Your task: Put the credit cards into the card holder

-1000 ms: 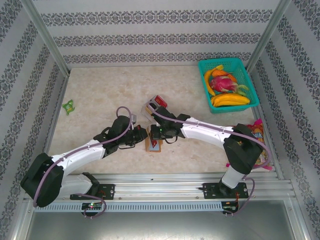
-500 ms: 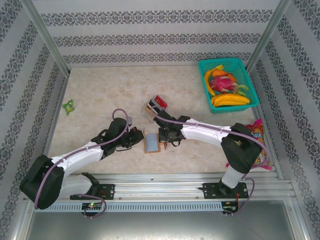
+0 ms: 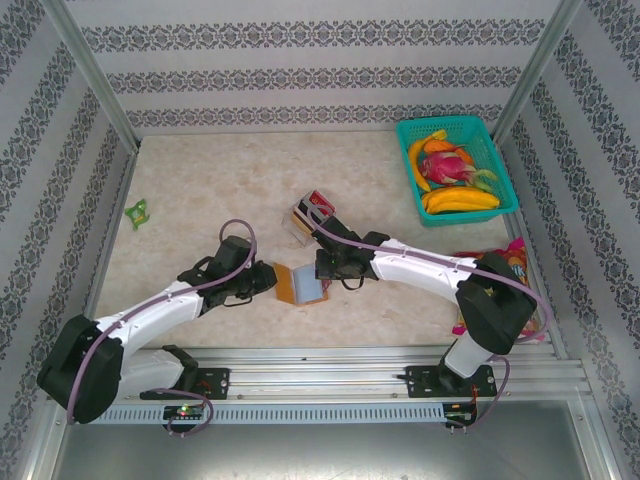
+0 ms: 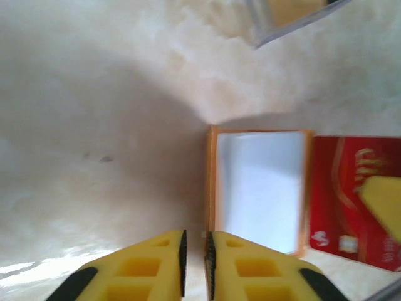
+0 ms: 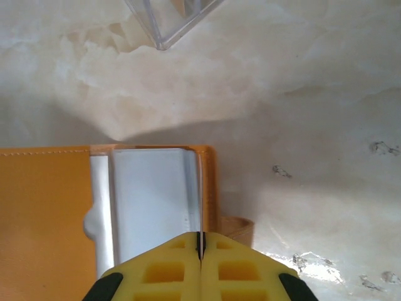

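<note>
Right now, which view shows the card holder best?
Right wrist: the card holder is close and sharp, orange flap and pale inner panel clear. Top external shows it whole but small; left wrist shows it blurred.

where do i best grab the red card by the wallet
Likely the red card by its bare edge nearest the left pincer, pinched from above: it is held upright in the right pincer, and the card holder borders its neighbouring side.
</note>
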